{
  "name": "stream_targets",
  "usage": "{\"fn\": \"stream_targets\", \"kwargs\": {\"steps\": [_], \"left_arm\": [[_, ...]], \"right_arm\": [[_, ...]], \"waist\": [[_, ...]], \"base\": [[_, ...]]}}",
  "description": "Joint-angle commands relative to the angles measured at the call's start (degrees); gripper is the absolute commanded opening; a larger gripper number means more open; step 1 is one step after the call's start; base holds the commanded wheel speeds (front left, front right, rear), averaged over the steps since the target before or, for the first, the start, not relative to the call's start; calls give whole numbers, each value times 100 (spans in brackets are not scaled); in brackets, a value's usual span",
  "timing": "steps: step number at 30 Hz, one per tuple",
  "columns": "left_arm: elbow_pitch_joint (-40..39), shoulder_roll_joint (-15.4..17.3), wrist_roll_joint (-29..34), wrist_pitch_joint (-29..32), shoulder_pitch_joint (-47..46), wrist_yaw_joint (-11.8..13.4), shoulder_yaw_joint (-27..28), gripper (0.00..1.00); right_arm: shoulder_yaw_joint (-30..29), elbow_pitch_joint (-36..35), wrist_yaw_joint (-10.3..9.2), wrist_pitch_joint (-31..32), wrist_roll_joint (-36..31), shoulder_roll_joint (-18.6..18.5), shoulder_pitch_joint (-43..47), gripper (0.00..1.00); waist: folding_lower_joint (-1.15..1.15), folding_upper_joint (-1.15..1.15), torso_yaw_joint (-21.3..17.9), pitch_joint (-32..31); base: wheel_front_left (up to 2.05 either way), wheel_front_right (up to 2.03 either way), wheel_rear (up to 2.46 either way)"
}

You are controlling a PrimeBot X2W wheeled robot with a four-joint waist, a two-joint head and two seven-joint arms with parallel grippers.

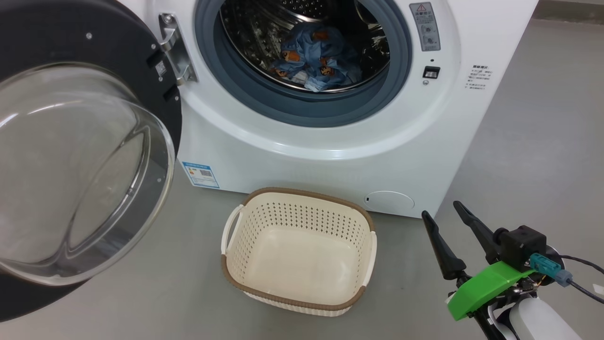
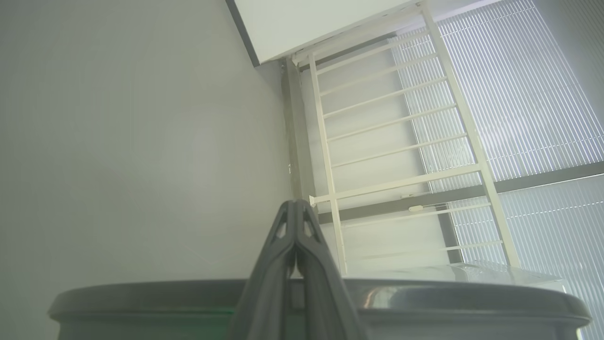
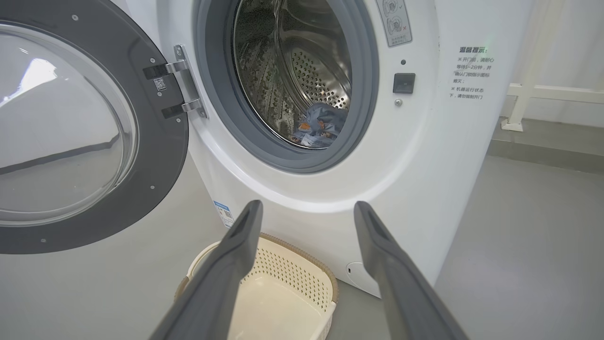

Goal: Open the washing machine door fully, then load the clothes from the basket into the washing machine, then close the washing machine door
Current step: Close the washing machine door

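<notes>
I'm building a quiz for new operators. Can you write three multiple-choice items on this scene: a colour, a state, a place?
1. The basket has a rim that is: A) brown B) blue C) black
2. The right gripper is: A) gripping something B) open and empty C) shut and empty
3. The clothes lie: A) in the basket B) in the right gripper C) in the drum

Answers:
1 A: a brown woven band rings the cream basket.
2 B: its fingers stand apart with nothing between them.
3 C: the blue fabric sits inside the steel drum, and the basket is empty.
</notes>
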Motion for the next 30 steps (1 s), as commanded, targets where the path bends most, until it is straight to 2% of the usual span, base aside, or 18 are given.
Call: {"fn": "stream_targets", "kwargs": {"steps": [1, 8, 14, 21, 27, 30], "left_arm": [[-117, 294, -36, 280, 94, -38, -30, 0], [-399, 172, -228, 1712, 373, -38, -324, 0], [-762, 173, -460, 2545, 718, -38, -339, 0], [-1754, 74, -795, 3633, 1398, -38, -324, 0], [-2562, -224, -996, 4163, 1936, -38, -371, 0], [-3297, -510, -1155, 4512, 2299, 62, -469, 0]], "right_arm": [[53, -142, 26, -23, -48, -7, -90, 100], [73, -66, 26, -81, -3, 37, -55, 100], [85, 23, 26, -181, 69, 75, -31, 100], [180, 161, 26, -319, 189, 202, -35, 100], [185, 281, 26, -402, 250, 277, -21, 100], [200, 349, 26, -440, 299, 320, -39, 100]], "waist": [[0, 0, 12, -23], [0, 0, 55, -158], [0, 0, 94, -267], [0, 0, 65, -386], [0, 0, 89, -464], [0, 0, 77, -518]], "base": [[0, 0, 0], [0, 0, 0], [0, 0, 0], [0, 0, 0], [0, 0, 0], [0, 0, 0]]}}
